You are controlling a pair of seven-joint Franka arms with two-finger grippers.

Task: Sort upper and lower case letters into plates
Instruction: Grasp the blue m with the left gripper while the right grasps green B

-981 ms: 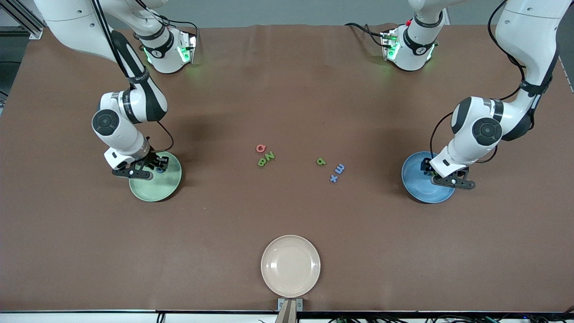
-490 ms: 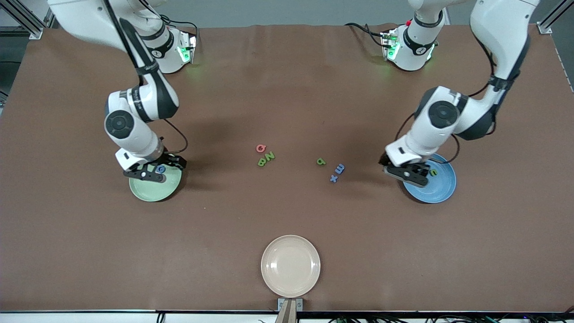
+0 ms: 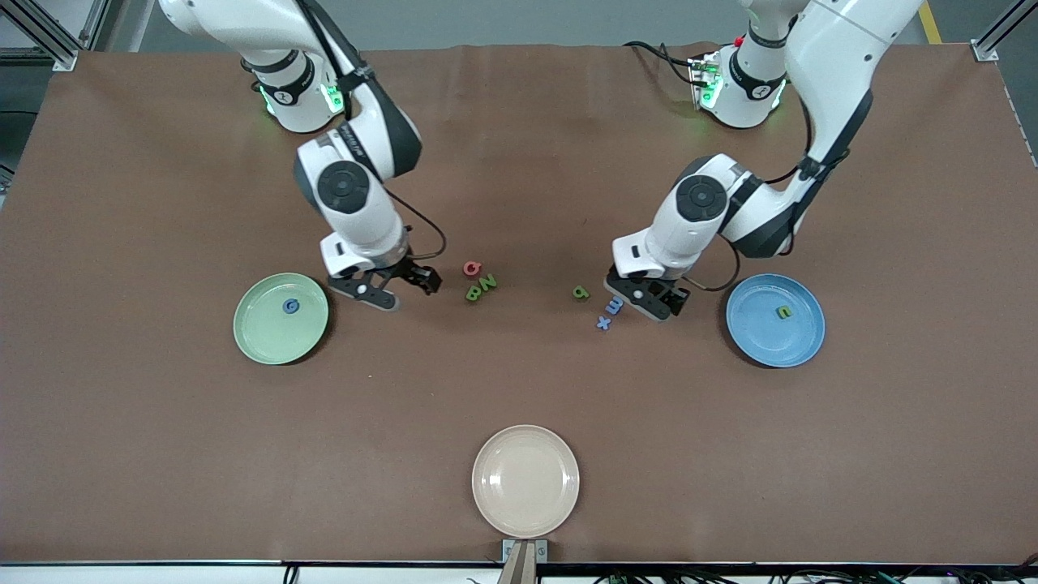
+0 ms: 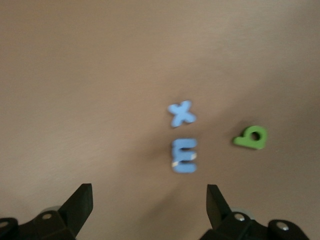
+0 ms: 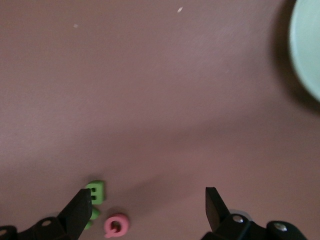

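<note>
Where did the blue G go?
In the front view, the blue G lies in the green plate, toward the right arm's end of the table.

A blue G (image 3: 290, 306) lies in the pale green plate (image 3: 258, 337) and a green n (image 3: 784, 311) in the blue plate (image 3: 770, 345), while pink Q (image 3: 472, 268), green B (image 3: 473, 294), green N (image 3: 487, 281), green p (image 3: 580, 292), blue m (image 3: 614, 305) and blue x (image 3: 602, 323), seemingly flat, sit on the table between them.
</note>
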